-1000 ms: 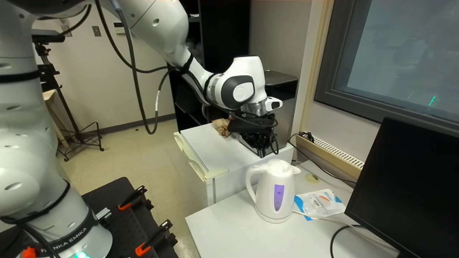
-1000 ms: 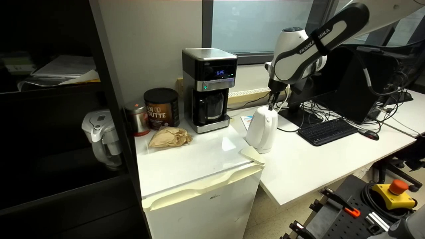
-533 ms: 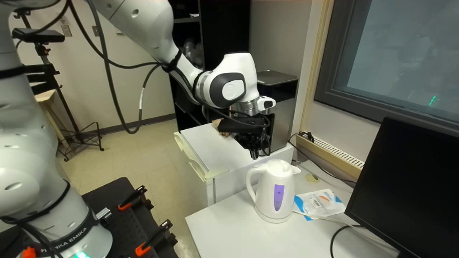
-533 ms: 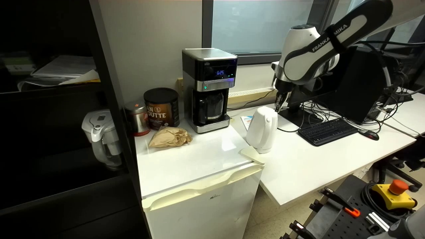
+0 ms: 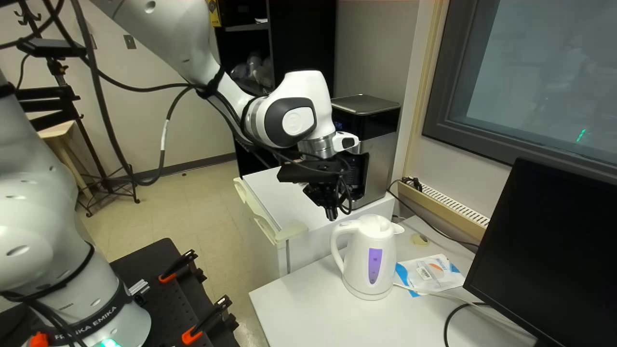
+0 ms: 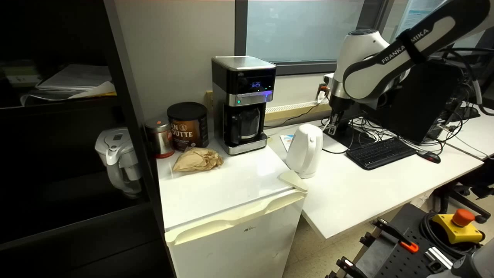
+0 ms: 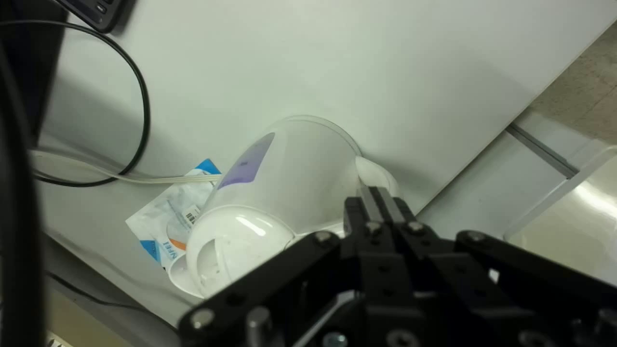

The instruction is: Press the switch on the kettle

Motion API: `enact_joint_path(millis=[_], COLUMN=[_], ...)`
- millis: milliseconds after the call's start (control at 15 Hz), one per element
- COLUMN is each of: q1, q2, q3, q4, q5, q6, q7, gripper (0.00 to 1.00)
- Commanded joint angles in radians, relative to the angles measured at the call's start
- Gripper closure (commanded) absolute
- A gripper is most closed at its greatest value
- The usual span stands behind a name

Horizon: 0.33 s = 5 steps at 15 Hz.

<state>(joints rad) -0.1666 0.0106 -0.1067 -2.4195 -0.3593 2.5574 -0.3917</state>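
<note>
The white kettle (image 5: 357,270) stands upright on the white desk, with a loop handle, a small spout and a purple level window. It also shows in the other places I look from: an exterior view (image 6: 300,154) and the wrist view (image 7: 303,178). My gripper (image 5: 331,216) is shut and empty, fingers pointing down. In an exterior view its tips (image 6: 332,130) are to the right of the kettle's top. In the wrist view the fingertips (image 7: 379,193) overlap the handle, whose upper part they hide. No contact with the kettle is visible. The switch cannot be made out clearly.
A black coffee machine (image 6: 243,104), a dark can (image 6: 188,125) and a paper bag (image 6: 198,159) stand on the white fridge (image 6: 231,200) beside the desk (image 6: 347,204). A monitor (image 5: 549,250) and keyboard (image 6: 380,152) are on the desk. A packet (image 5: 429,272) and cord lie by the kettle.
The gripper has moved away from over the kettle lid toward the handle side, leftward in an exterior view, and ends at about the same height. It stays shut. The kettle has not moved.
</note>
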Motion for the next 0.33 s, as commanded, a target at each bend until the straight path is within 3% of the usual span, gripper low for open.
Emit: enact_joint_path(millis=[0,267], q1=[0.01,0.011], q2=[-0.059,-0.08], q3=[-0.012,-0.01], q4=[-0.064,-0.089], q5=[-0.045,-0.074], q6=[0.027,0.03], q7=[0.037,0.061], gripper=[0.99,1.0])
